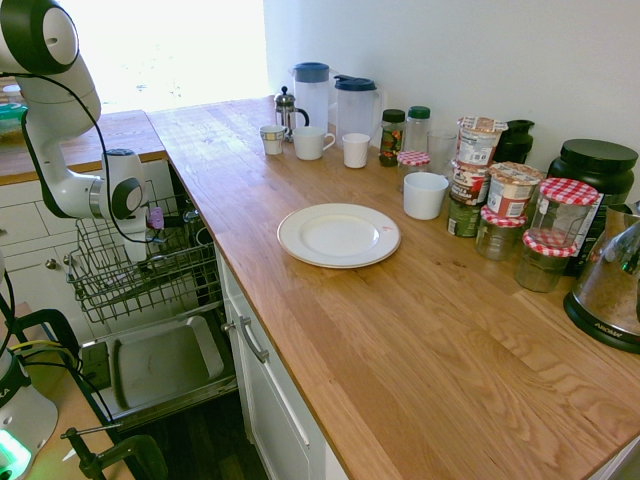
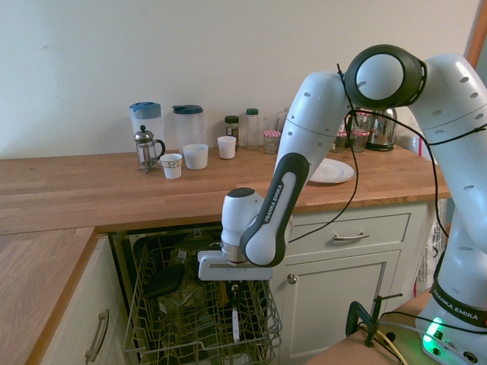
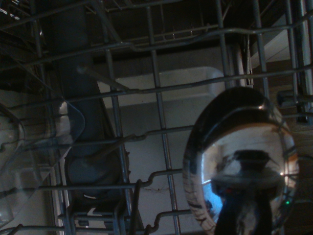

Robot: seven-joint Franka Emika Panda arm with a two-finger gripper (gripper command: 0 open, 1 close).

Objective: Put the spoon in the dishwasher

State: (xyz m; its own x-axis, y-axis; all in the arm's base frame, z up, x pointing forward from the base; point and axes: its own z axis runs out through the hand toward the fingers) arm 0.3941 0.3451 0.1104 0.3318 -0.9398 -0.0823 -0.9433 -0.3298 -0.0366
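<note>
So I'm standing here watching, and the pincer is basically closed, fingers together on the spoon with just its slim handle between them. The spoon sits at a slant in the fingertips, bowl facing the wrist camera. From the wrist view you get that bowl right up close, super shiny, with dark reflections in it.

As for where it is: directly under the pincer, over the wire rack of the open dishwasher, nearer the rack's side by the white cabinet than the opposite side. Can't tell if the spoon touches any of the wires. There's some clear stuff in the rack too, off to one side of the spoon, and the grey inner door panel sits lower down.

All this goes on below the wooden worktop, just beyond its long front edge. Up on top there's a white plate near that same edge. Cups, two lidded pitchers and a small French press stand further along, with a bunch of jars towards the wall side.
</note>
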